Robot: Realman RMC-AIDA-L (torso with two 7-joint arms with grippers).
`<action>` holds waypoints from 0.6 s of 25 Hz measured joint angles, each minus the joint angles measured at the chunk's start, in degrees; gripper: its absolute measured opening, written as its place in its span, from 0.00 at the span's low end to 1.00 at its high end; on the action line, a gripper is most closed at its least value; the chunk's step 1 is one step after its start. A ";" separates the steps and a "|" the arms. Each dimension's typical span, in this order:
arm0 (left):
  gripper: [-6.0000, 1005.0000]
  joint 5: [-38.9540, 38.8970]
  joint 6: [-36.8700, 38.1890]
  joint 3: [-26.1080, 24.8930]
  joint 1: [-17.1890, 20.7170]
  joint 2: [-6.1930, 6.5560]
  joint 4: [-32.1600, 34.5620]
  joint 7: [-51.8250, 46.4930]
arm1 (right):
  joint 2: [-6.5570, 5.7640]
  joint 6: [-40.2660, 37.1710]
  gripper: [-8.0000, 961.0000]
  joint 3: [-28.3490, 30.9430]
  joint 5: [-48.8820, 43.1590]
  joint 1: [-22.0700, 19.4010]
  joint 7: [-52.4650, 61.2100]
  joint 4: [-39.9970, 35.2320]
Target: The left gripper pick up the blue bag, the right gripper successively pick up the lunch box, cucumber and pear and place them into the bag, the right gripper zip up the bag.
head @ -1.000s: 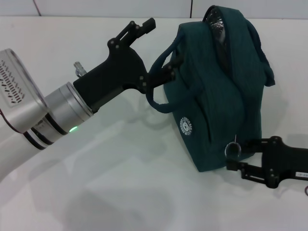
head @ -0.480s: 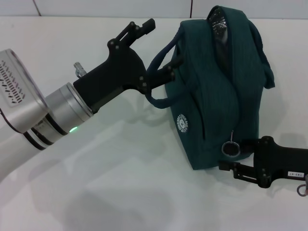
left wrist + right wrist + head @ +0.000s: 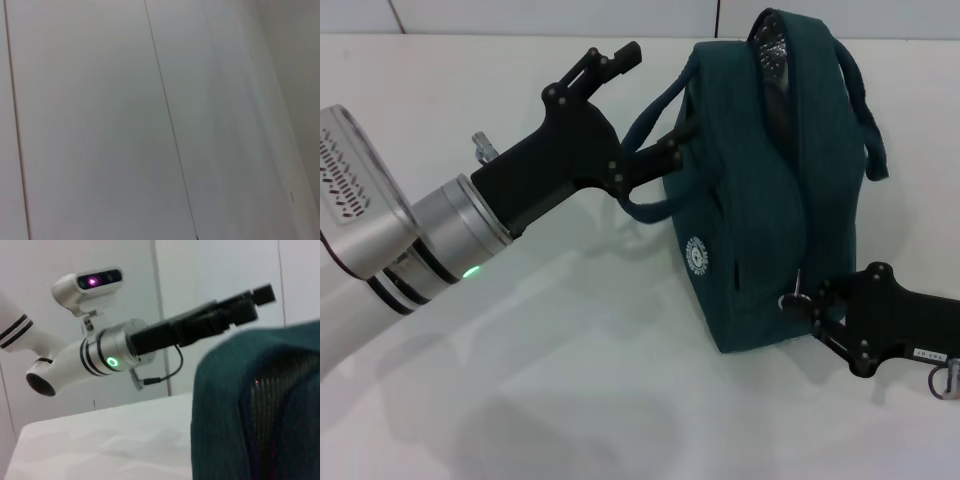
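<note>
The blue bag (image 3: 770, 190) stands upright on the white table (image 3: 570, 400), right of centre and toward the far side, its dark teal cloth carrying a small round white logo (image 3: 696, 254) on the left face. A silvery lining (image 3: 772, 50) shows through the opening at the top, and a second carry strap (image 3: 865, 110) droops over the right side. Nothing else lies on the table around the bag. Behind the table runs a pale panelled wall (image 3: 160, 120), which is all the left wrist view shows. The left gripper (image 3: 655, 110) reaches in from the left on a long black and silver arm with a green light on its wrist; its fingers are spread apart, the lower one passing through the loop of the bag's left handle (image 3: 655, 160), the upper one pointing free toward the far side. The right gripper (image 3: 805, 300) comes in low from the near right, its black fingers closing on the metal zipper pull (image 3: 796, 292) at the bag's near lower corner. In the right wrist view the bag (image 3: 260, 410) fills the right side, with the left arm (image 3: 125, 347) stretched out beyond it.
</note>
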 joint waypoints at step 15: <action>0.87 -8.36 12.57 -0.44 5.02 0.00 -2.84 -1.38 | -0.18 -10.07 0.02 -0.62 -0.56 1.06 -13.47 -4.49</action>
